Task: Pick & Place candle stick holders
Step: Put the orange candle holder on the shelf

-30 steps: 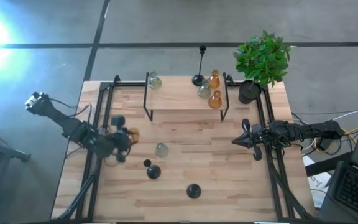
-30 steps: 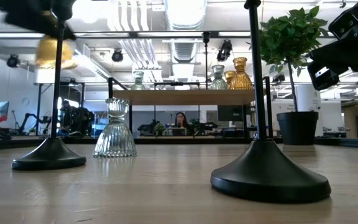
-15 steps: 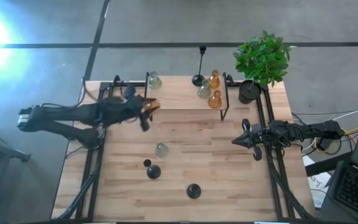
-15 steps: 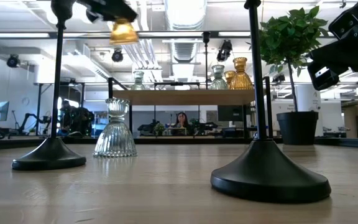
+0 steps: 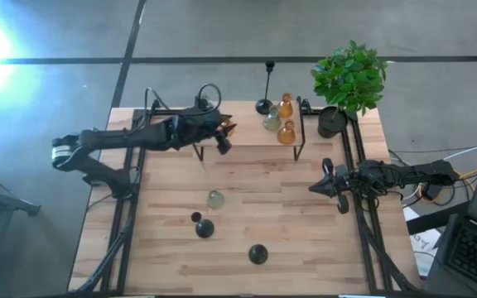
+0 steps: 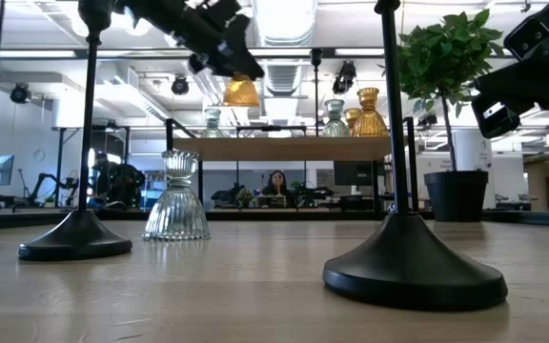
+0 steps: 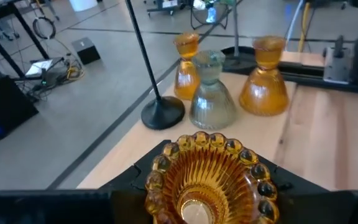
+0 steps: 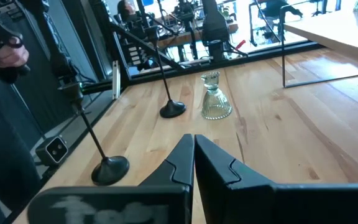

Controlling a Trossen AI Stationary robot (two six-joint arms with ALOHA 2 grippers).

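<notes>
My left gripper (image 5: 222, 134) is shut on an amber glass holder (image 5: 227, 128) over the left part of the wooden shelf (image 5: 247, 136); the low view shows the holder (image 6: 241, 92) above the shelf top. On the shelf stand a black stemmed holder (image 5: 265, 105), two amber holders (image 5: 286, 106) (image 5: 286, 132) and two clear-grey ones (image 5: 272, 122). On the table stand a clear holder (image 5: 214, 199) and two black holders (image 5: 204, 228) (image 5: 257, 253), each on its round base. My right gripper (image 5: 325, 187) is shut and empty at the table's right. My left gripper pinches the amber holder between its two fingers, which come level from the table's left. In the left wrist view the fluted bell with its beaded rim (image 7: 207, 177) fills the space between the fingers and hides the place of contact. The holder is lifted clear of shelf and table.
A black pot with a green plant (image 5: 350, 79) stands at the far right corner. Black metal rails (image 5: 131, 190) run along the table's left and right sides. A person's hand (image 8: 2, 50) shows beyond the table in the right wrist view.
My left gripper has carried the amber holder from the table's left side toward the far edge and to the right, rising to a place over the shelf's left part. The holder has stayed in the hold, clear of the table.
</notes>
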